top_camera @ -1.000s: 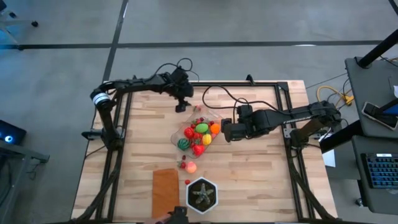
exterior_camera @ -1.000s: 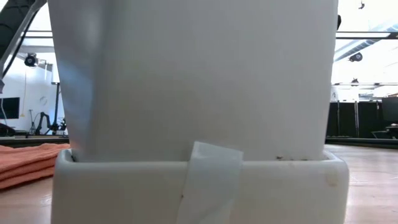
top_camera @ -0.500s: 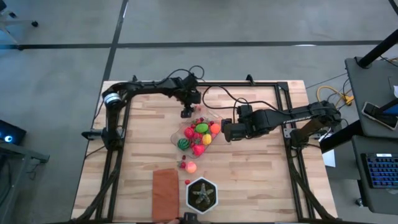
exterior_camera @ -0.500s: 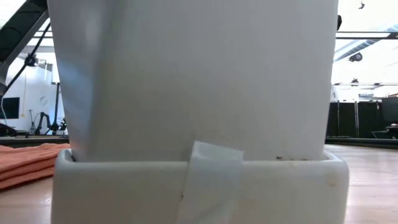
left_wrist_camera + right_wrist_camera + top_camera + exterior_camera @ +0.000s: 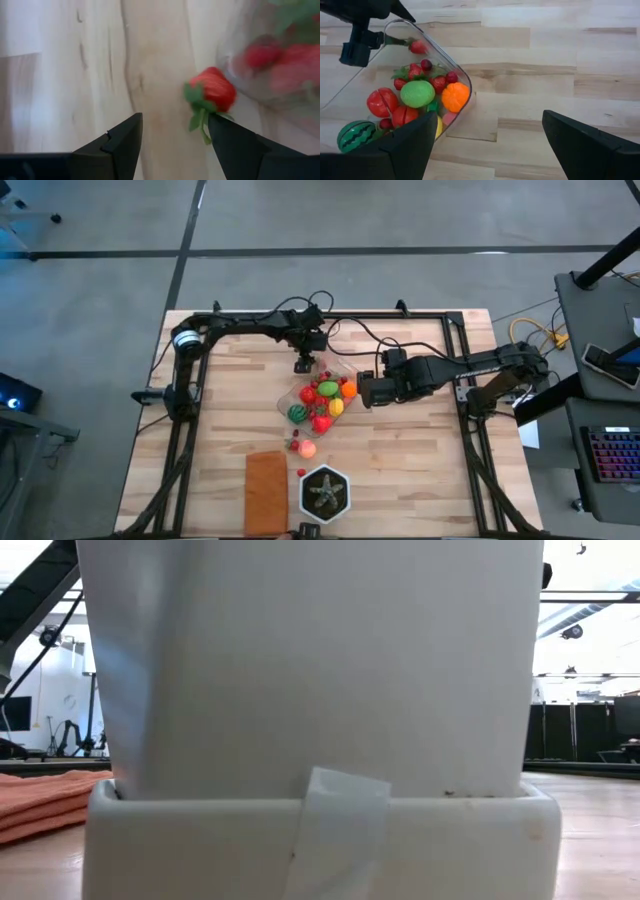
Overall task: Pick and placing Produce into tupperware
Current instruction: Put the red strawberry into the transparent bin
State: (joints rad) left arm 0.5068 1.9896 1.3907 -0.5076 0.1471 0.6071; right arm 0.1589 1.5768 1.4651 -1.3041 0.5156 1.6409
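**Left arm swings in to the container's far rim for a strawberry**

You see the butcher-block table (image 5: 420, 450) carrying everything, and the clear tupperware (image 5: 291, 392) is your landmark near its middle. Over the last second the left arm has swept inward from farther out, so the left gripper (image 5: 301, 363) now hangs just at the container's far edge. The right arm has not moved: the right gripper (image 5: 362, 391) waits just beside the container on its right-hand side, fingers spread wide and holding nothing.

Inside the container you already have a watermelon (image 5: 356, 135), a green apple (image 5: 418, 93), an orange (image 5: 455, 97), red tomatoes and small berries. Just outside it, on the near side, a peach-coloured fruit (image 5: 307, 448) and a few small red pieces still lie on the wood.

In the left wrist view a strawberry (image 5: 212, 91) sits at the tip of one finger, right against the container wall. The left fingers stand partly apart; they do not pinch its leafy stem, and it rests loose. Judging from this, a grasp is close.
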